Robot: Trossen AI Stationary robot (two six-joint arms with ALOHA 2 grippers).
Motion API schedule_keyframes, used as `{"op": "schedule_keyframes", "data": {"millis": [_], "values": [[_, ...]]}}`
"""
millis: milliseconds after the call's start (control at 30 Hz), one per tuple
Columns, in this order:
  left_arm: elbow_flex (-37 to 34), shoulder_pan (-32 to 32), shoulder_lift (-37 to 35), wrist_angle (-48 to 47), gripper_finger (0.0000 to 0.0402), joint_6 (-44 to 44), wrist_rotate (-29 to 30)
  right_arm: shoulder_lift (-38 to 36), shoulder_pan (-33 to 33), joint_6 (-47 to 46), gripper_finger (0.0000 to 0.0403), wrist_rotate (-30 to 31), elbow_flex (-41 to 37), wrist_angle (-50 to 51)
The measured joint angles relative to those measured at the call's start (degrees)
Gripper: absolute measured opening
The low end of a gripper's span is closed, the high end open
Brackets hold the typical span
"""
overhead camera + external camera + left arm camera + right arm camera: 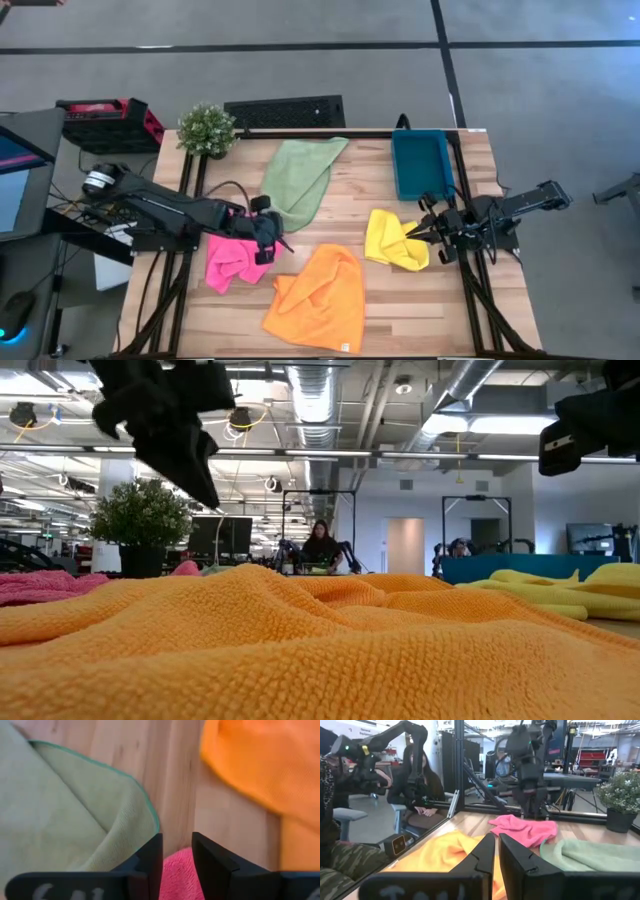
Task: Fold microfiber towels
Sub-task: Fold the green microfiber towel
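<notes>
Four microfiber towels lie loosely on the wooden table. The green towel (300, 175) is at the far middle, the pink towel (232, 262) is bunched at the left, the orange towel (320, 298) is at the near middle and the yellow towel (393, 240) is crumpled at the right. My left gripper (275, 243) hangs open, slanting down, over the pink towel's right end (177, 875) beside the green towel's near corner (125, 820), with nothing between its fingers. My right gripper (412, 235) waits level and shut at the yellow towel's right side.
A teal bin (422, 162) stands at the far right and a potted plant (207, 130) at the far left corner. Bare wood (175, 780) shows between the green and orange towels. A person sits in the room beyond the table.
</notes>
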State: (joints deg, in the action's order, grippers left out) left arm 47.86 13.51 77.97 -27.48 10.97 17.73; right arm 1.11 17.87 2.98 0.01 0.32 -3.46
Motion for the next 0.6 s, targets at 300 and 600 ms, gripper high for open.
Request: {"op": "schedule_keyframes", "data": {"millis": [300, 600], "values": [[0.0, -0.6, 9.3, 0.0, 0.0101, -7.8, 4.9, 0.0, 0.0, 0.0, 0.0049, 0.0, 0.0, 0.0], [0.0, -6.1, 12.2, 0.3, 0.01, -7.5, 5.0, 0.0, 0.0, 0.0, 0.0049, 0.0, 0.0, 0.0]]}}
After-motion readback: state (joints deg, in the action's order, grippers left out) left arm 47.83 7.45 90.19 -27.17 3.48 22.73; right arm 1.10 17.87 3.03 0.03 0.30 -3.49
